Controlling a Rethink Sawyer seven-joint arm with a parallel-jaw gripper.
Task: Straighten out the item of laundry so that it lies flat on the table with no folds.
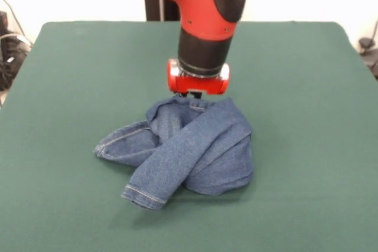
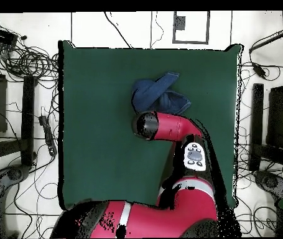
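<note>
The small blue denim jeans (image 1: 189,146) lie crumpled in the middle of the dark green table (image 1: 71,87). One leg is folded across the front and another sticks out to the left. My gripper (image 1: 195,94) points straight down at the heap's far top edge, where the denim rises up to it, and it looks shut on that edge. In the overhead view the jeans (image 2: 162,96) lie just beyond the arm's end, on the table (image 2: 100,124). The arm's wrist hides the gripper there.
The red arm (image 2: 187,134) reaches from the bottom of the overhead view over the table's right half. Cables and dark equipment (image 2: 19,68) lie on the floor to the left, and stands (image 2: 274,124) are to the right.
</note>
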